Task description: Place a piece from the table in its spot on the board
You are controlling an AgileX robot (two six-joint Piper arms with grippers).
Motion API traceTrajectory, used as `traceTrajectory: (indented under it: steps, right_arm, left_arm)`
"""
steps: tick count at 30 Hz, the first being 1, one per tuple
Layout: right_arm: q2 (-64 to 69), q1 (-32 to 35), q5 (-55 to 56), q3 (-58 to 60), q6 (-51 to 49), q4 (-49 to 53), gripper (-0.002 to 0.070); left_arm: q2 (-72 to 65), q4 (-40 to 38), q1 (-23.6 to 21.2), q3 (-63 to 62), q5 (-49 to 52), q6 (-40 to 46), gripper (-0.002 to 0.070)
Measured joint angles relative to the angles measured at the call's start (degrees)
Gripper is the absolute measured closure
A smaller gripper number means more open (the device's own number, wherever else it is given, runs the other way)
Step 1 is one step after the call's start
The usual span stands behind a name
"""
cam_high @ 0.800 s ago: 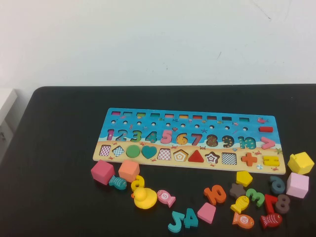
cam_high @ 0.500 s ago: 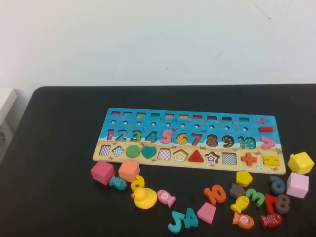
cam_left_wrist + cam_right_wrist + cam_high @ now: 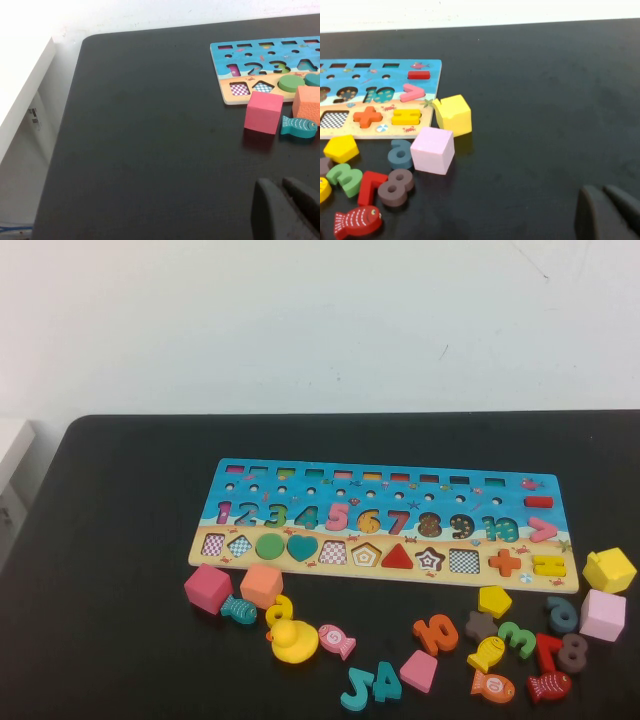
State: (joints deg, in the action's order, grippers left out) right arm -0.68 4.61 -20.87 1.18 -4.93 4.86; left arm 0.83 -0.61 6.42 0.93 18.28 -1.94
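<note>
**Both arms off the board, yellow pentagon loose on the surface**

The right gripper (image 3: 609,212) hangs high over bare black surface (image 3: 545,100), its dark fingers (image 3: 592,215) pressed together and holding nothing. The left gripper (image 3: 285,210) hovers over the surface's left part, well short of a pink cube (image 3: 263,112); I cannot tell how it is set.

The small flat yellow pentagon (image 3: 494,600) lies on the surface just in front of the long wooden puzzle board (image 3: 300,472), beside a brown star piece (image 3: 480,626). The pentagon-shaped recess with nested tan outlines (image 3: 366,555) sits unfilled in the sandy band, between a checkered square recess (image 3: 333,553) and a red triangle (image 3: 397,557).
</note>
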Motion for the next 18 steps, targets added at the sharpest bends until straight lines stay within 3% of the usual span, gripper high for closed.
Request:
traceTrajectory:
  steps: [18]
  right_arm:
    - [0.0, 0.0, 0.0, 0.0, 0.0, 2.1, 0.0657]
  left_arm:
    - [0.0, 0.0, 0.0, 0.0, 0.0, 0.0, 0.0677]
